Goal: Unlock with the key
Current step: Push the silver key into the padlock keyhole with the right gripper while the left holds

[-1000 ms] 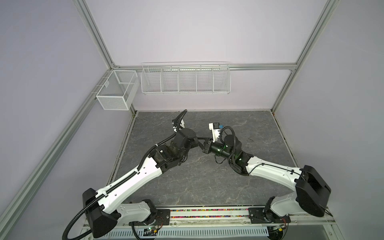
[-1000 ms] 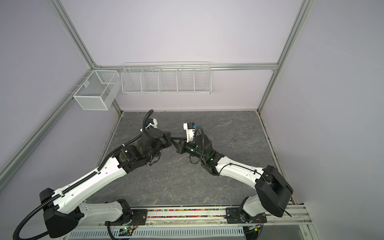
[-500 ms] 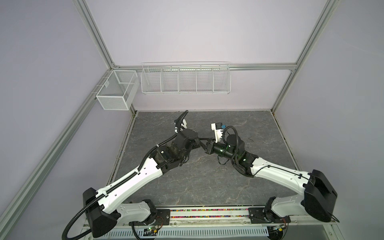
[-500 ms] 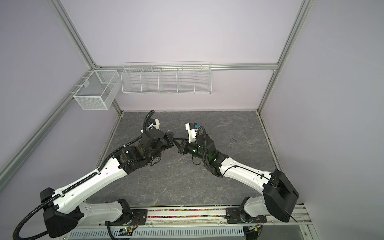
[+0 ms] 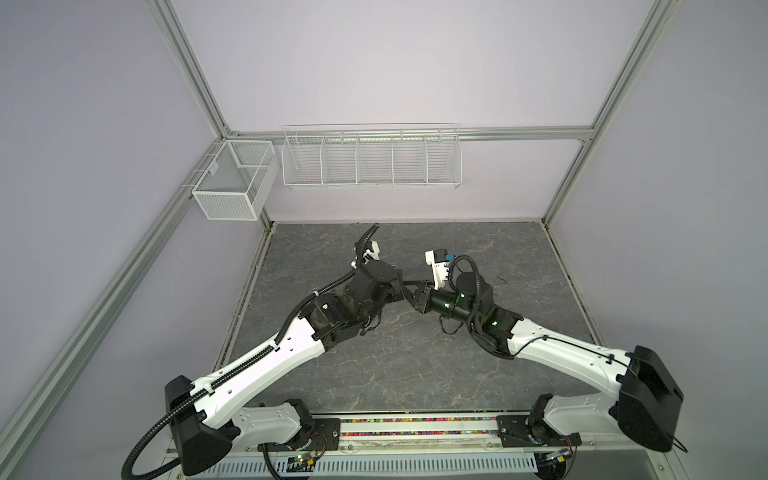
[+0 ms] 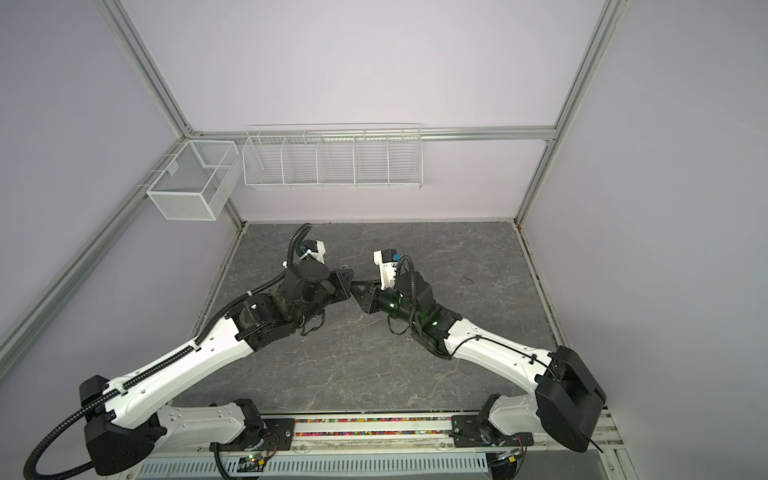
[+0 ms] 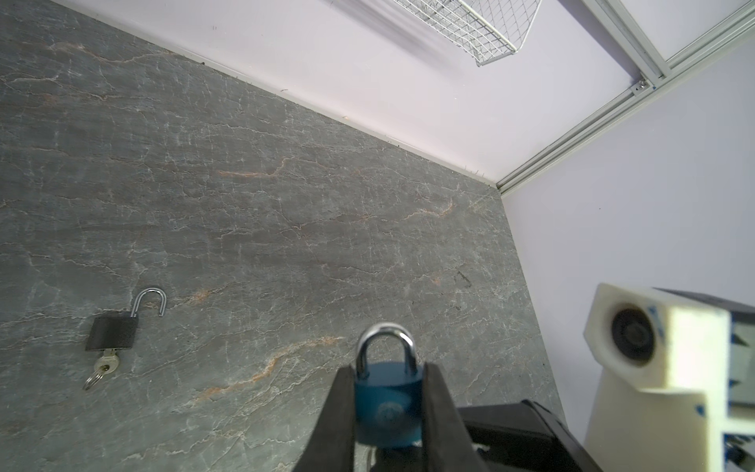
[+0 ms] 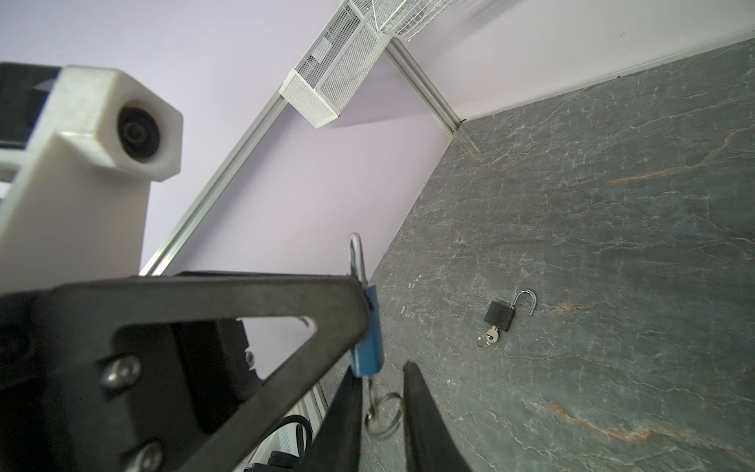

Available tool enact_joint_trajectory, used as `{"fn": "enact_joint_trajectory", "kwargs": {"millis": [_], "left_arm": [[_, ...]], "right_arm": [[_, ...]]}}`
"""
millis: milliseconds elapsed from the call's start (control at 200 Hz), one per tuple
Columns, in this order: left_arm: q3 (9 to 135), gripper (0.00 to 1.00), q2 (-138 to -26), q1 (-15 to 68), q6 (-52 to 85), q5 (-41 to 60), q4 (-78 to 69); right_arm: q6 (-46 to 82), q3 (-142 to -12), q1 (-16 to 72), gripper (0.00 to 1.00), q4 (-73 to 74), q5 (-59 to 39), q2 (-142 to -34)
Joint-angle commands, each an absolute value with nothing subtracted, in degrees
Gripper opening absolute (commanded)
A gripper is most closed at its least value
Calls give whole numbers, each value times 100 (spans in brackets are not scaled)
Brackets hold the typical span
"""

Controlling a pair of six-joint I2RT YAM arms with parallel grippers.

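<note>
- I work over a dark grey, stone-patterned tabletop [image 5: 415,361] veined with pale and rusty lines.
- From my wrist views, a black padlock [image 7: 112,333] lies flat on it, its shackle [image 7: 151,300] swung open.
- A key [image 7: 107,363] sits in the padlock's base, and its ring [image 7: 93,378] rests on the slab.
- A small dark scuff [image 7: 461,278] marks the surface, well apart from the padlock.

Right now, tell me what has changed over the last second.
The right gripper has parted its jaws, apparently releasing the key in the blue padlock, and its elbow has swung outward toward the near edge. The left gripper stays clamped on the padlock's body in the same spot, shackle closed.
</note>
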State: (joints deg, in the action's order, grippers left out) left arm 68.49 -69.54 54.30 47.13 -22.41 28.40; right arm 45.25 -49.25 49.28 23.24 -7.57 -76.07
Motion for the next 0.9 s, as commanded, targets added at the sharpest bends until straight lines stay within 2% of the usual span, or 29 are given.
{"fn": "enact_joint_trajectory", "kwargs": {"millis": [0, 210, 460, 895], "left_arm": [[6785, 0, -6879, 5458, 4751, -2214, 2781], [6746, 0, -6838, 5458, 4778, -2302, 2757], [6563, 0, -6792, 5449, 4945, -2166, 2564], [6047, 0, -6629, 5254, 5307, -1538, 2060]], "right_arm": [[4584, -4970, 4948, 18, 2429, -766, -7593], [4648, -4954, 4951, 15, 2537, -815, -7638], [4810, -4946, 4950, 6, 2751, -901, -7654], [5482, -4894, 4818, 6, 3568, -1311, -7792]]}}
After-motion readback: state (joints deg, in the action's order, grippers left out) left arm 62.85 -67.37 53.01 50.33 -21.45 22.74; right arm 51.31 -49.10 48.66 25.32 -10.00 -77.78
